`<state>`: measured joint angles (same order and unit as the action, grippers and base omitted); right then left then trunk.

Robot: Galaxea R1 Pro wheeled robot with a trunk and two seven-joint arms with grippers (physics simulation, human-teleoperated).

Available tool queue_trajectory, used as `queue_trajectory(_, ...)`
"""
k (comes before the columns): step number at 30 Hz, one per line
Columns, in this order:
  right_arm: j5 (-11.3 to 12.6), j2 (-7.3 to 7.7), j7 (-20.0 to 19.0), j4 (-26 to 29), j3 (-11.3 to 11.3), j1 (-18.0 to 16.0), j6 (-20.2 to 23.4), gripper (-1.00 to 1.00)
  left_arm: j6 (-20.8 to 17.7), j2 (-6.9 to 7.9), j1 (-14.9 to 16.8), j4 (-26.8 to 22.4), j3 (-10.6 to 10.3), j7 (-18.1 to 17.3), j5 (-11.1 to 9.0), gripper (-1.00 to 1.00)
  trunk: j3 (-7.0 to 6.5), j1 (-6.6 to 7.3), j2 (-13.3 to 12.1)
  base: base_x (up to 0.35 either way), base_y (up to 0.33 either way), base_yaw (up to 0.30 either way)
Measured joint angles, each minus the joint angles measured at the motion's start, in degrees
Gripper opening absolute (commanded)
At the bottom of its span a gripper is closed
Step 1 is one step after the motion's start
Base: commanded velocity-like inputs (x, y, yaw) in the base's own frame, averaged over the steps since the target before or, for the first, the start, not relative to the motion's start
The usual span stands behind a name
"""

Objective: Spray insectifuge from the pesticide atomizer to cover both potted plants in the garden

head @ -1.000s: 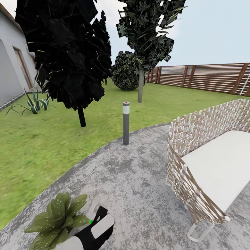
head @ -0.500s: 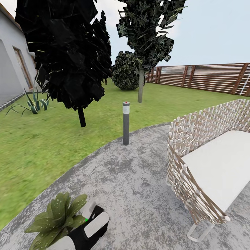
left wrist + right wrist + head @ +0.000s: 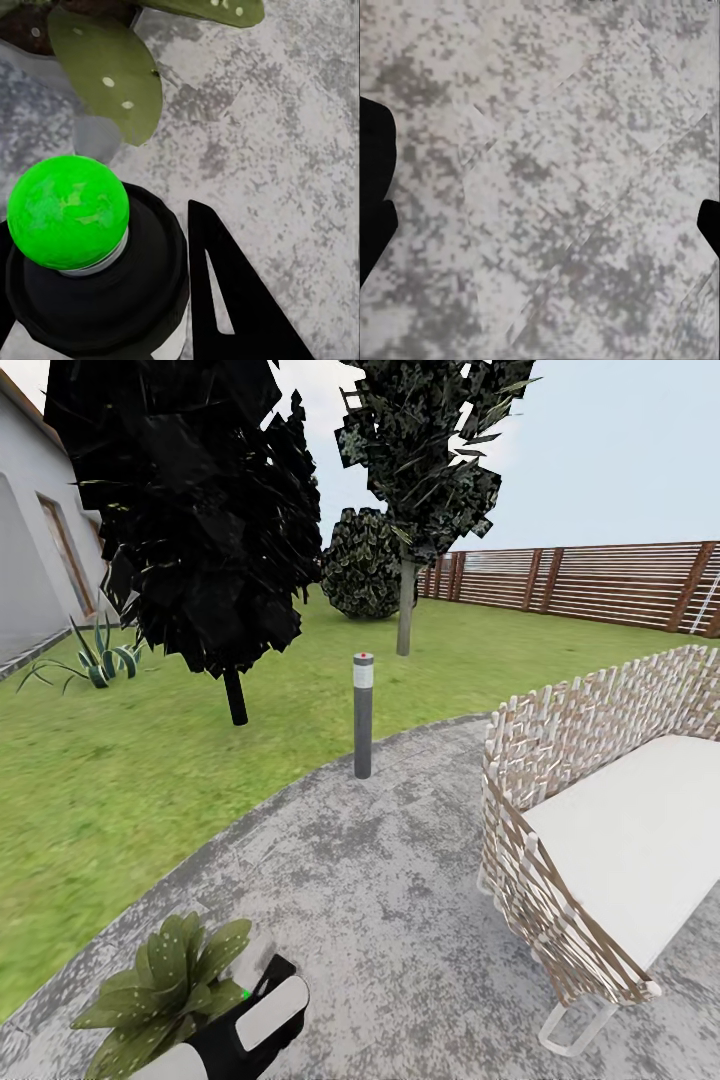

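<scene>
Here, pesticide atomizer (image 3: 90,262) gripped in left hand (image 3: 262,988), just beside potted plant (image 3: 165,985).

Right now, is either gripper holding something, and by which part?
The left gripper holds the pesticide atomizer, jaws apparently on its dark body. The right gripper is open and holds nothing.

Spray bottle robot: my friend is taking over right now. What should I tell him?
Left claw: shut on the spray bottle, whose knob shows green, right beside a potted plant on the patio.
Right claw: open, holding nothing, over bare paving.
Done: the bottle is picked up and brought to this plant.
Can't tell: how much spray this plant has had.
Left: cover this plant fully, then go and spray the other one.
</scene>
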<state>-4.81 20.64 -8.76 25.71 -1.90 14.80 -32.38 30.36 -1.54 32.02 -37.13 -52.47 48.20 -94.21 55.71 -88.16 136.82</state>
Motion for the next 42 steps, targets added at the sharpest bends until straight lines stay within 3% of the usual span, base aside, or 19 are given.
queue_trajectory(3, 0.0, 0.0, 0.1, 0.0, -0.3, 0.0, 0.3, 1.0, 0.7, 0.98, -0.6, -0.1, 0.9, 0.6, -0.8, -1.0, 0.0, 0.0, 0.0, 0.0, 0.0, 0.0)
queue_trajectory(11, -0.2, -0.68, 0.4, -0.1, 0.1, -0.1, 0.1, 1.0, 0.0, 3.48, -0.6, -0.7, 1.2, 0.3, -0.3, -1.0, 0.0, 0.0, 0.0, 0.0, 0.0, 0.0)
queue_trajectory(27, 0.1, -0.69, 0.3, 0.0, 0.4, -0.1, 0.0, 1.0, -0.7, 4.22, -0.3, -4.4, 1.1, 0.0, -0.2, -1.0, 0.0, 0.0, 0.0, -0.292, -0.086, 0.0)
queue_trajectory(31, 0.2, -0.69, 0.4, 0.0, 0.4, -0.1, 0.0, 1.0, -5.6, 17.46, -0.9, -21.7, 0.3, 0.0, -0.2, -1.0, -0.01, 0.01, 0.0, -0.337, -0.006, 0.0)
queue_trajectory(32, 0.2, -0.69, 0.4, 0.0, 0.4, -0.1, 0.0, 1.0, -6.2, 19.62, -1.2, -24.4, -0.2, 0.0, -0.4, -1.0, 0.0, 0.0, 0.0, -0.335, 0.061, 0.0)
queue_trajectory(33, 0.1, -0.69, 0.4, 0.0, 0.4, -0.2, 0.0, 1.0, -6.8, 22.98, -1.6, -28.2, -1.3, 0.1, -0.4, -1.0, 0.0, 0.0, 0.0, -0.326, 0.101, 0.0)
queue_trajectory(35, 0.1, -0.69, 0.4, -0.1, 0.4, -0.1, 0.0, 1.0, -7.3, 26.72, -1.8, -30.6, -3.0, 0.0, -0.6, -1.0, 0.0, 0.0, 0.0, -0.264, 0.188, 0.0)
queue_trajectory(38, 0.2, -0.69, 0.4, -0.1, 0.4, -0.2, 0.0, 1.0, -10.8, 30.99, -2.0, -32.9, -5.6, -2.1, -0.5, -1.0, 0.0, 0.0, 0.0, -0.087, 0.296, 0.0)
queue_trajectory(40, 0.2, -0.69, 0.4, -0.1, 0.4, -0.2, 0.0, 1.0, -14.1, 34.59, -2.0, -35.1, -7.0, -7.2, -0.5, -1.0, 0.0, 0.0, 0.0, 0.018, 0.329, 0.0)
queue_trajectory(42, 0.2, -0.69, 0.4, -0.1, 0.4, -0.2, 0.0, 1.0, -16.8, 39.27, -2.0, -36.3, -9.2, -16.1, -0.4, -1.0, 0.0, 0.0, 0.0, 0.111, 0.327, 0.0)
